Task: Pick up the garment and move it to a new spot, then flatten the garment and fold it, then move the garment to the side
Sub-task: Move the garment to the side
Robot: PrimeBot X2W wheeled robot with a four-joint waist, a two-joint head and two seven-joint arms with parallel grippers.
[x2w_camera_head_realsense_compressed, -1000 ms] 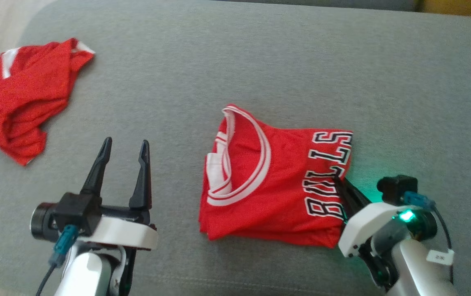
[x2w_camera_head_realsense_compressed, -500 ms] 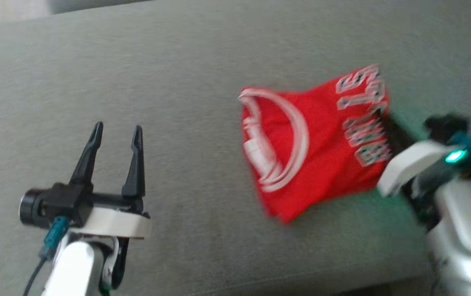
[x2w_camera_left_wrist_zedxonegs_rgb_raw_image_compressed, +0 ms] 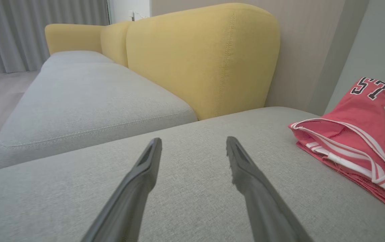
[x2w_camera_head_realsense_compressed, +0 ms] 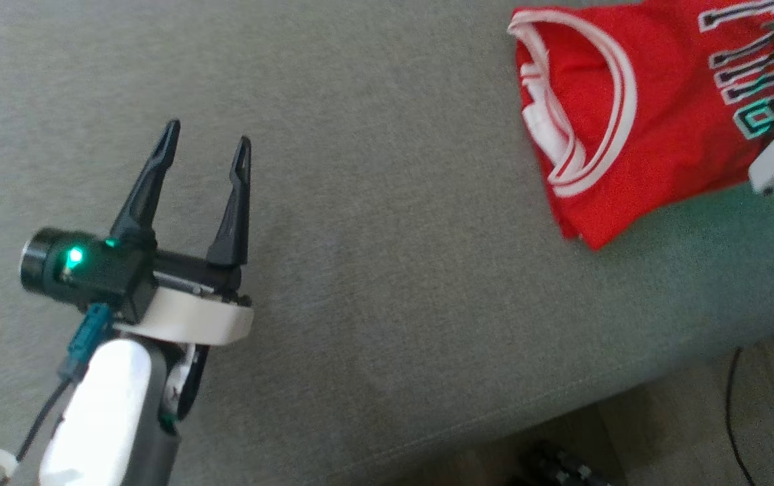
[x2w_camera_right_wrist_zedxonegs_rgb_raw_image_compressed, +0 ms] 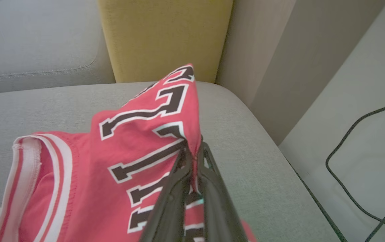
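Step in hand, by judgement: moving the folded jersey (x2w_camera_head_realsense_compressed: pixel 630 128) aside. Right gripper (x2w_camera_right_wrist_zedxonegs_rgb_raw_image_compressed: pixel 195 148) is clamped on its lettered edge, raising a peak; left gripper (x2w_camera_head_realsense_compressed: pixel 209 133) hangs spread, empty. Next move likely calls for a gentle set-down, then release. Jersey: red, white-trimmed neck, black letters, near the cushion's (x2w_camera_head_realsense_compressed: pixel 387 270) right end.

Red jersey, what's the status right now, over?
Right gripper shut on lettered edge of folded jersey, edge lifted. Left gripper open over grey cushion. Cushion's end and a floor cable just beyond the jersey.
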